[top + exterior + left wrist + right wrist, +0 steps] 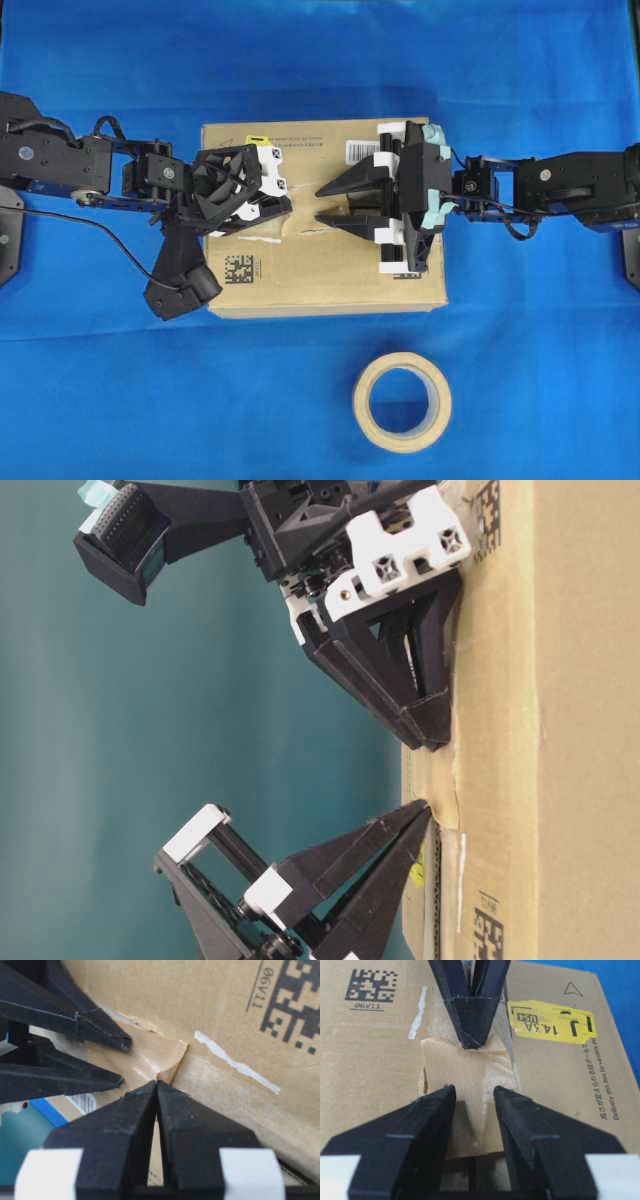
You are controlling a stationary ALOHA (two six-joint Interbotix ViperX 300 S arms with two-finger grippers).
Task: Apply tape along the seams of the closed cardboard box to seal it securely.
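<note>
The cardboard box lies in the middle, also in the right wrist view. The tan tape lies over the seam, which runs on under it. My left gripper is shut, its tips at the tape's far edge, where the tape curls up between them. My right gripper is open, its fingers astride the tape's near half and low over the box. From table level the right gripper and the left gripper both touch the box top.
The tan tape roll lies on the blue cloth in front of the box. A yellow sticker, a black square code and a pale torn strip mark the box top. A barcode label sits near the back edge.
</note>
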